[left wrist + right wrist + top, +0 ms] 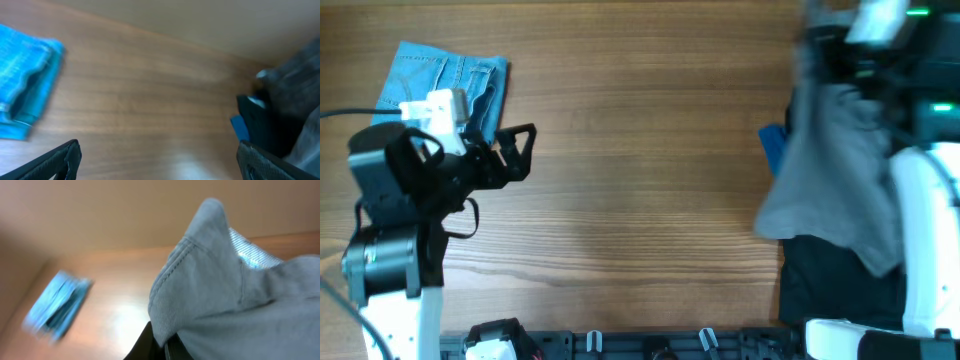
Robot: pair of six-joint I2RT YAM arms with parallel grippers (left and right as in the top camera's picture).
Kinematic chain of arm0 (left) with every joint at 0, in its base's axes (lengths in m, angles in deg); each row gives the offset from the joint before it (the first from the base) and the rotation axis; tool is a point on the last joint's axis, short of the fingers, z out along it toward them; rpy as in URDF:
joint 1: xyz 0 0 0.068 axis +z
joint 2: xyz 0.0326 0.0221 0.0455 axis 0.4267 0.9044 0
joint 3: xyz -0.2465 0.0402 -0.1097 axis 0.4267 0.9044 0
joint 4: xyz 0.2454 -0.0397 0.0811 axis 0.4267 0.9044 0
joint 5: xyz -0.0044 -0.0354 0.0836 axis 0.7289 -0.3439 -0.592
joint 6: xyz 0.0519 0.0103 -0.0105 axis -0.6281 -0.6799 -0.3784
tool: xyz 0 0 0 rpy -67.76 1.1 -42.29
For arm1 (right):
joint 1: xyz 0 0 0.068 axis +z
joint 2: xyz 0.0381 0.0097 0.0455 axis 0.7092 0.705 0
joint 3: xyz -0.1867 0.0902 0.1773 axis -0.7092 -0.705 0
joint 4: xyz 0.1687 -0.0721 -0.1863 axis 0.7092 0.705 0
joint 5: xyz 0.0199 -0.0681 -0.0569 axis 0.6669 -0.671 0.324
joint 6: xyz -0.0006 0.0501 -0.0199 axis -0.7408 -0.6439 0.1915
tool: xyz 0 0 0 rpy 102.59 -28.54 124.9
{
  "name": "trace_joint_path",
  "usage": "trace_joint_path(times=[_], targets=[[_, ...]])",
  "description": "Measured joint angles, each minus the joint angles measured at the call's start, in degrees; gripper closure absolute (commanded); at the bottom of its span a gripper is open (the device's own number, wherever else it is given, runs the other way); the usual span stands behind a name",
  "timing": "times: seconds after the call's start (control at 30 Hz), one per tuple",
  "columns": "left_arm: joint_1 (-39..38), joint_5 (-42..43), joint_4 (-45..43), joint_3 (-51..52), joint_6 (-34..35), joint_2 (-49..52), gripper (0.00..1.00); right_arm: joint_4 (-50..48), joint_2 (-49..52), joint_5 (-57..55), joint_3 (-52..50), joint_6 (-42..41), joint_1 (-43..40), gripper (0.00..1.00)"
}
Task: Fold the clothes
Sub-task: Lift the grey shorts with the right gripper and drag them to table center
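The grey cotton shorts hang lifted at the far right, gathered in my right gripper; in the right wrist view the shorts fill the right part of the frame and the jaws pinch a fold of them. A bright-blue garment and a black garment lie under them. The folded light-blue denim shorts lie at the back left and show in the left wrist view. My left gripper hangs open and empty over the bare table to the right of the denim shorts.
The wooden table stretches between the two arms. A dark rail with clips runs along the front edge. The right arm's white body stands over the clothes pile.
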Motion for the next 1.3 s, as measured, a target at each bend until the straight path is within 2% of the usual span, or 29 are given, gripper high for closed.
trace_joint_path(times=[0.03, 0.07, 0.1, 0.13, 0.2, 0.3, 0.37, 0.47, 0.6, 0.67, 0.77, 0.8, 0.83, 0.87, 0.9, 0.93, 1.1, 1.3], targets=[[0.0, -1.79, -0.02, -0.68, 0.0, -1.33, 0.0, 1.51, 0.33, -0.04, 0.0, 0.96, 7.34, 0.83], [0.0, -3.21, -0.02, -1.11, 0.0, -2.25, 0.0, 2.32, 1.07, -0.85, -0.02, 1.53, 13.49, 0.66], [0.0, -4.96, -0.02, -1.44, 0.02, -3.1, 0.0, 2.89, 1.92, -1.73, -0.02, 2.36, 18.29, 0.55], [0.0, -7.28, 0.02, -1.77, 0.0, -4.09, 0.0, 3.87, 3.98, -2.45, -0.02, 3.72, 27.82, 0.47], [0.0, -10.84, 0.15, -2.36, 0.0, -5.53, 0.0, 6.19, 7.3, -5.46, -0.09, 6.49, 39.82, 0.41], [0.0, -14.75, 0.22, -3.69, -0.02, -6.86, 0.0, 8.07, 10.12, -13.0, -0.46, 8.79, 53.44, 0.31], [0.0, -16.09, 0.07, -4.33, 0.0, -7.21, 0.0, 8.26, 9.7, -18.29, -0.52, 9.16, 56.04, 0.27], [0.0, -16.68, 0.0, -4.42, -0.02, -6.78, 0.0, 8.7, 7.13, -25.64, -0.52, 7.08, 52.46, 0.24], [-0.48, -11.61, 0.5, -4.52, -0.76, -2.34, 0.02, 10.82, -0.74, -30.1, -0.52, -0.94, 38.45, 0.26], [-2.62, -7.76, 1.27, -4.68, -3.06, 2.54, 0.19, 12.2, -4.39, -29.68, -0.5, -5.66, 29.77, 0.28], [-8.63, -4.46, 0.61, -4.85, -7.67, 12.35, 0.56, 13.92, -6.47, -26.05, -0.46, -9.05, 20.55, 0.3], [-11.28, -3.63, -0.39, -4.87, -9.7, 16.39, 0.74, 14.88, -6.51, -24.11, -0.46, -10.03, 17.46, 0.3], [-13.55, -3.1, -1.44, -4.87, -11.02, 20.31, 0.87, 15.87, -6.36, -22.58, -0.46, -10.51, 15.21, 0.3], [-15.65, -2.71, -2.95, -4.85, -12.22, 24.0, 0.93, 16.5, -6.16, -21.4, -0.46, -10.91, 13.53, 0.3], [-16.72, -2.38, -4.09, -4.85, -13.9, 25.75, 0.96, 17.33, -6.01, -20.31, -0.46, -11.32, 11.89, 0.29], [-20.41, -1.81, -9.22, -4.94, -14.95, 33.29, 0.96, 17.73, -5.92, -19.54, -0.46, -11.54, 10.8, 0.29], [-27.19, -1.14, -22.84, -5.03, -16.48, 51.65, 0.96, 19.5, -5.75, -17.9, -0.46, -11.96, 9.73, 0.29], [-29.94, -0.72, -29.2, -5.14, -16.35, 61.72, 0.96, 20.68, -5.2, -17.77, -0.46, -11.98, 9.73, 0.31]])
